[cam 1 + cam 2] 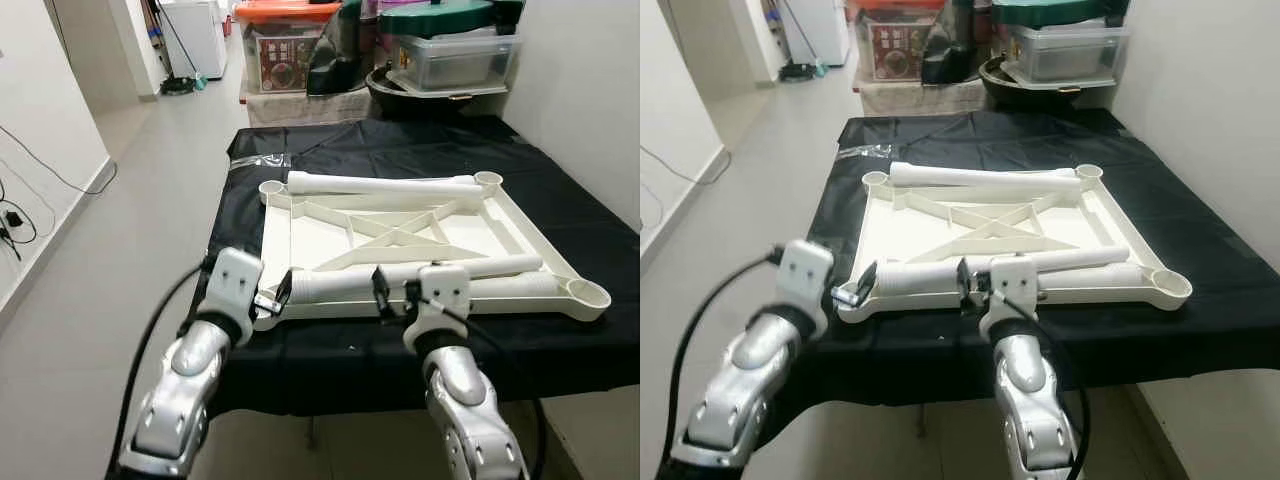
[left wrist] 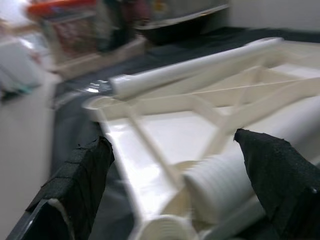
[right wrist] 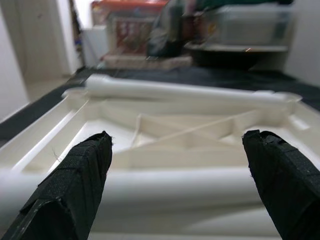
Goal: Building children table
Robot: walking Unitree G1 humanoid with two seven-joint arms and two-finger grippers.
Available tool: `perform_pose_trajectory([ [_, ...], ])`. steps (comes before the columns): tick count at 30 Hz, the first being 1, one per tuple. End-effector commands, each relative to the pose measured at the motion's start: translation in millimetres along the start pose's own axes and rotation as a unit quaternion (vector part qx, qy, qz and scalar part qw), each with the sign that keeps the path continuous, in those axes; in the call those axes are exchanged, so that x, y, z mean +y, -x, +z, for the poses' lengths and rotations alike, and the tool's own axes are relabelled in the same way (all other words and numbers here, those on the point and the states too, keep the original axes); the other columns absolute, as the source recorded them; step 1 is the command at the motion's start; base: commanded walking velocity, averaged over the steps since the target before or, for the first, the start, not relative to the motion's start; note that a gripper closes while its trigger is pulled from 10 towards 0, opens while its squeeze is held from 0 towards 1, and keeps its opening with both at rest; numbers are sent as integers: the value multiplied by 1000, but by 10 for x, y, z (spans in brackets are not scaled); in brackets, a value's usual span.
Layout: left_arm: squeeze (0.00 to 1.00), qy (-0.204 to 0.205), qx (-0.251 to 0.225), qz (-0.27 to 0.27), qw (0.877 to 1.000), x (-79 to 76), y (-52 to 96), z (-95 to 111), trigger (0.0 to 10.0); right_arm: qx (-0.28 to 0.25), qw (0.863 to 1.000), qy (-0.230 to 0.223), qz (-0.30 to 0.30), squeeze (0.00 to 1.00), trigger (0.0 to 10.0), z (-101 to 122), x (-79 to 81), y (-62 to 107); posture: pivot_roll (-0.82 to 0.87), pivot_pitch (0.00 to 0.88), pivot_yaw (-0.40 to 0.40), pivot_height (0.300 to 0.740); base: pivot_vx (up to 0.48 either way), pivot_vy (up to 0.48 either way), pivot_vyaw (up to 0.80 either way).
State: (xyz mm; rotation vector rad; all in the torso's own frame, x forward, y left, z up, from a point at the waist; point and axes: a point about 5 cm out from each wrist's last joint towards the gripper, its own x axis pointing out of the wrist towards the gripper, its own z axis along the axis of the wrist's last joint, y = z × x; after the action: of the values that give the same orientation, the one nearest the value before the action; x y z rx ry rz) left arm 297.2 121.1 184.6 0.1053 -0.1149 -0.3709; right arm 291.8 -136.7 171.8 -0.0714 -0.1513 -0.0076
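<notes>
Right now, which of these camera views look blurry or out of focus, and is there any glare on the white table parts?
Left wrist view: smeared all over, with bright glare on the tabletop's rim. Right wrist view: the near table leg is soft, the black fingers are sharp, and the far storage boxes are blurred. Both eye views: fairly sharp and evenly lit, with only a mild sheen on the black cloth.

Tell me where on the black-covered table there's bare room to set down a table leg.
Bare black cloth lies beyond the upturned white tabletop, toward the storage bins, and in a strip along the tabletop's right side by the wall. The near edge is crowded: the left gripper and right gripper sit at the nearest leg.
</notes>
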Motion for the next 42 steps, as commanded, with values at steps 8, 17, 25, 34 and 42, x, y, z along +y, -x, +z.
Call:
perform_pose_trajectory([
  [8, 0, -52, 41, -128, 990, 35, -74, -176, 10000, 8, 1000, -8, -13, 0, 10000, -49, -44, 18, 66, 29, 26, 740, 0, 0, 0],
  [17, 0, -149, 38, -261, 953, 430, -432, 222, 10000, 9, 1000, -15, -17, 0, 10000, -38, -19, 87, 88, 87, 81, 740, 0, 0, 0],
  [25, 0, -144, 53, -321, 934, 481, -657, 350, 10000, 7, 999, -22, -23, 0, 10000, 14, -20, 168, 73, 168, 117, 740, 0, 0, 0],
  [34, 0, -141, 86, -379, 910, 423, -819, 405, 10000, 3, 999, -21, -32, 0, 10000, 112, -131, 207, 68, 230, 134, 740, 0, 0, -617],
  [42, 0, -154, 122, -415, 888, 416, -905, 494, 10000, -12, 999, -23, -36, 0, 10000, 238, -166, 210, 69, 259, 125, 740, 0, 0, -300],
])
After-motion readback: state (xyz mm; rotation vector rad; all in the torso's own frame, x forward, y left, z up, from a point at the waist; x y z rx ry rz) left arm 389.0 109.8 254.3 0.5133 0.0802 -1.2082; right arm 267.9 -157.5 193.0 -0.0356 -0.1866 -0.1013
